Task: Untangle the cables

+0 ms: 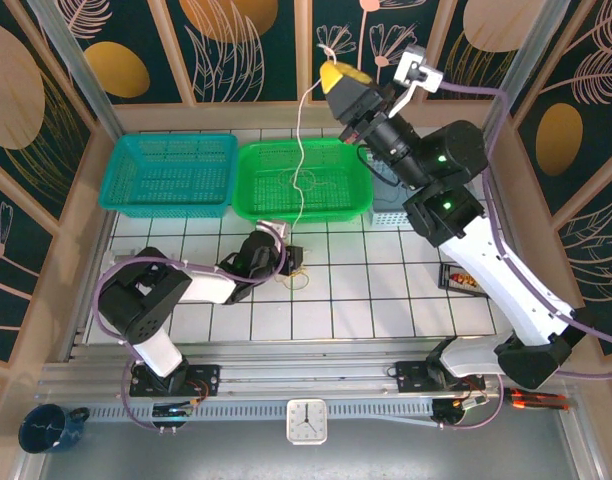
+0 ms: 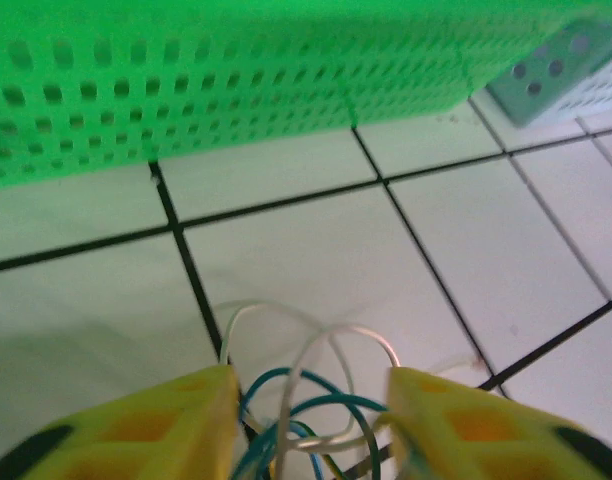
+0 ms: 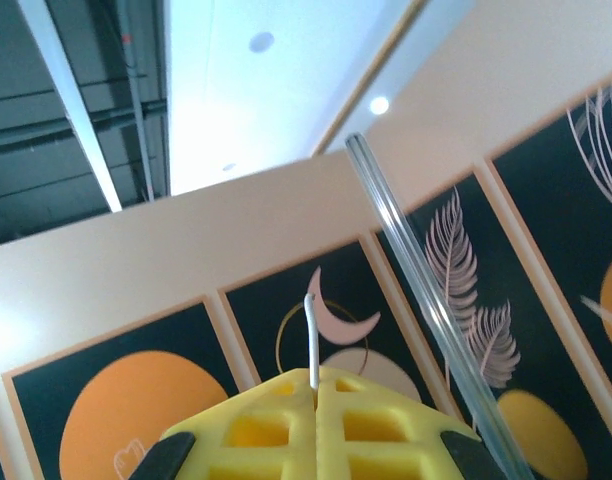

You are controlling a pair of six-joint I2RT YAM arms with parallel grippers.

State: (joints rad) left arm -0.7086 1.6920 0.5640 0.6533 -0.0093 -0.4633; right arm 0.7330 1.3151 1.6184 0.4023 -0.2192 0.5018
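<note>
From my station the biggest thing in the overhead view is the tiled table [image 1: 386, 300], with a teal basket [image 1: 116, 185] in the upper left and a green basket [image 1: 361, 190] beside it at upper centre. The right arm [image 1: 486, 270] reaches up toward the top of the frame. Its right gripper [image 1: 338, 80] is closed on the end of a white cable [image 1: 299, 140], and in the wrist view a short stub pokes out above the pinched fingers. That cable hangs down across the green basket to the tangle [image 1: 296, 272], which lies on the tiles just below the basket's near wall. The left gripper [image 2: 311, 400] sits low over that knot with its jaws apart. One yellow finger stands on each side of the loops and nothing is pinched yet. Between them I see a blue cable [image 2: 336, 398] curling under pale loops. As I judge it, the step is to pin the bundle while the raised strand is drawn free. To do that well I would close the left jaws on the blue and tan loops only and leave the lifted white strand outside the pinch. I would also press low against the tile so the knot cannot ride upward. The risk is clamping the white strand itself, which would tighten the knot.
</note>
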